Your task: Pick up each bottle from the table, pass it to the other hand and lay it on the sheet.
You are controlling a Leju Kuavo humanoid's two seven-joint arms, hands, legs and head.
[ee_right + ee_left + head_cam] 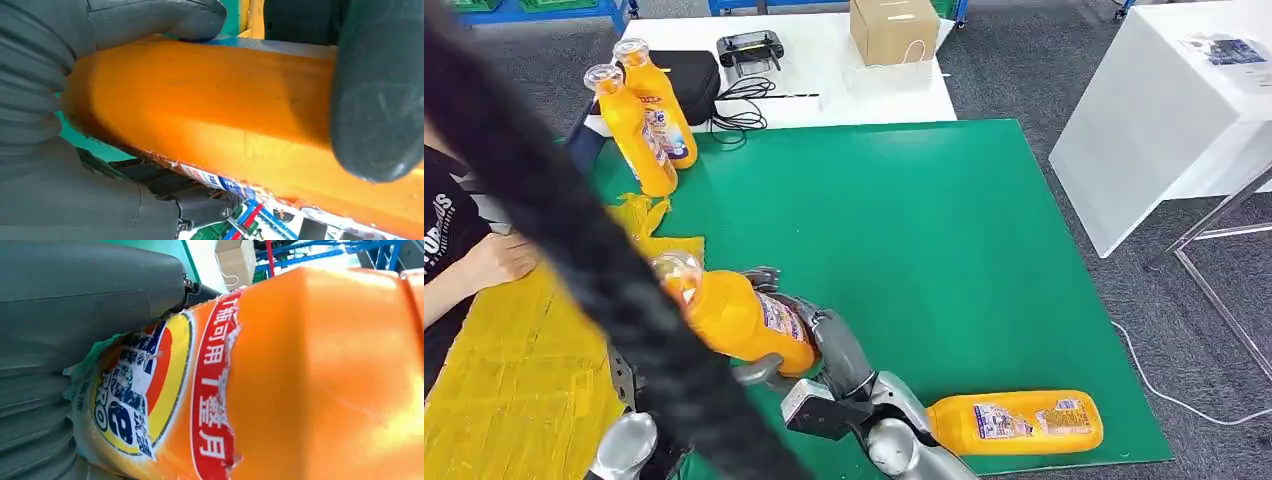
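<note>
The right robot hand [809, 330] grasps an orange bottle [734, 315] around its lower body, holding it tilted above the near edge of the green table [944, 230], its clear cap pointing toward the yellow sheet [514, 370]. In the right wrist view the thick thumb and dark fingers [380, 100] wrap the bottle's orange side. The left robot hand [75, 305] lies against the labelled part of the same bottle in the left wrist view, the grey thumb pressed to the label; whether its fingers are closed around the bottle I cannot tell, since a thick black cable [574, 240] crossing the head view hides most of that hand. A second bottle [1014, 422] lies on its side on the table near the right arm. Two more bottles stand upright at the far left corner of the table, the nearer one [629, 130] just beside the farther one [659, 100]. A person's hand [499, 258] rests at the sheet's left edge. A cardboard box [894, 28] sits on the white table beyond
</note>
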